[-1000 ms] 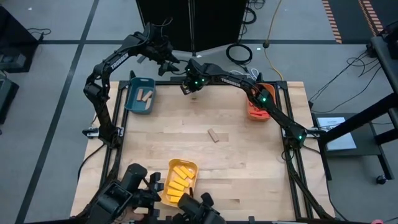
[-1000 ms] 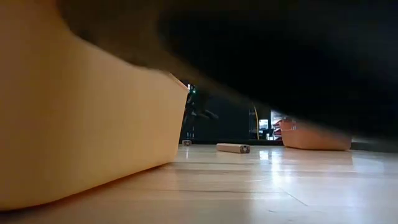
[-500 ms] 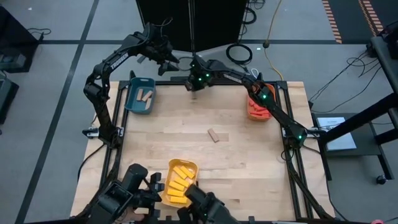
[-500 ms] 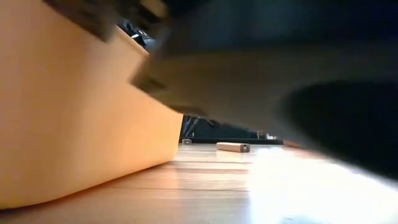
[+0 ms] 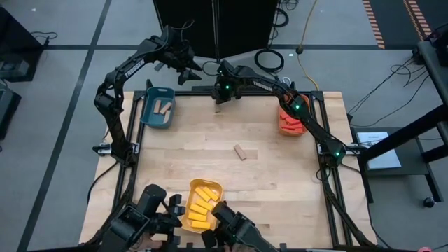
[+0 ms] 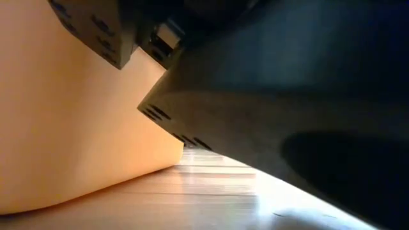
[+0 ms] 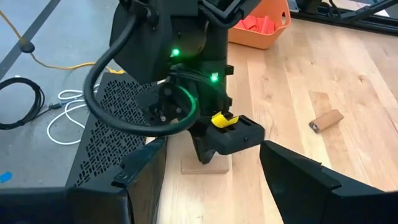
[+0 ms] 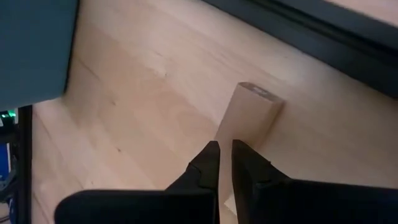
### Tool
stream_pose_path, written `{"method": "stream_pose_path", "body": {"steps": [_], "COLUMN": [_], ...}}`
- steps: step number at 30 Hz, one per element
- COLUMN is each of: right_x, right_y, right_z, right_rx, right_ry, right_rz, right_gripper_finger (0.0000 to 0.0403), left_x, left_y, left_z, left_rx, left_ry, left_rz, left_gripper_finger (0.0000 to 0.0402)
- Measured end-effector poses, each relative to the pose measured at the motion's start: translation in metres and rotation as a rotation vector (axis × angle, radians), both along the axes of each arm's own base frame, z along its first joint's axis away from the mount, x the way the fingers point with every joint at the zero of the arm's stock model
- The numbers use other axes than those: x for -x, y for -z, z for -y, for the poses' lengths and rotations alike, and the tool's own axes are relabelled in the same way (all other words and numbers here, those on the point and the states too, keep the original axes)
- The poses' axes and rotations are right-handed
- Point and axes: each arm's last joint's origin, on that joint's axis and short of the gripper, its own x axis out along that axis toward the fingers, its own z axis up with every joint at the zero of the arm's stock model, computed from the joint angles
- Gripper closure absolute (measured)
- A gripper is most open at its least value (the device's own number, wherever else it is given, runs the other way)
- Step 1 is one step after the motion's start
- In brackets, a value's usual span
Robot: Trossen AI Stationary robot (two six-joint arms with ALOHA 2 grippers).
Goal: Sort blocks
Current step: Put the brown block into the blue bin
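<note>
While its fingers sit together over a tan wooden rectangular block point(image 8: 247, 124) at table's 12 o'clock edge, right gripper point(image 8: 224, 158) grips nothing. Left gripper point(image 7: 205, 186), fingers apart, hovers nearby. Second tan wooden bar point(image 5: 241, 152) lies mid-table.

Tabletop point(image 5: 280, 182): pale wood, centre frame | teal tray point(image 5: 151, 110): upper left | orange tray point(image 5: 282, 123): upper right | yellow tray point(image 5: 217, 187): bottom centre | coiled black cable point(image 5: 269, 60): grey floor, top centre | dark cabinet point(image 5: 210, 21): top edge
</note>
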Motion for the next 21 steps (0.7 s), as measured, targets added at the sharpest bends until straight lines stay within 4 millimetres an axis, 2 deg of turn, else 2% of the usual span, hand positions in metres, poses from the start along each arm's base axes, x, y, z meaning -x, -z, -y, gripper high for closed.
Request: {"method": "stream_pose_path", "body": {"steps": [16, 21], "right_x": [-0.0073, -0.0002], "right_y": [0.0035, 0.0048], "right_z": [-0.0025, 0.0010], "right_rx": [0.026, -0.023], "right_ry": [0.007, 0.024], "right_rz": [0.016, -0.008], "right_gripper_finger": [0.0403, 0.0403], "left_x": [0.0003, 0.0006], "left_y": [0.0002, 0.0009], "left_z": [0.0002, 0.0016], "left_rx": [0.004, 0.020], "left_ry": [0.000, 0.002], "left_rz": [-0.001, -0.010], "left_gripper_finger": [0.0146, 0.0146]}}
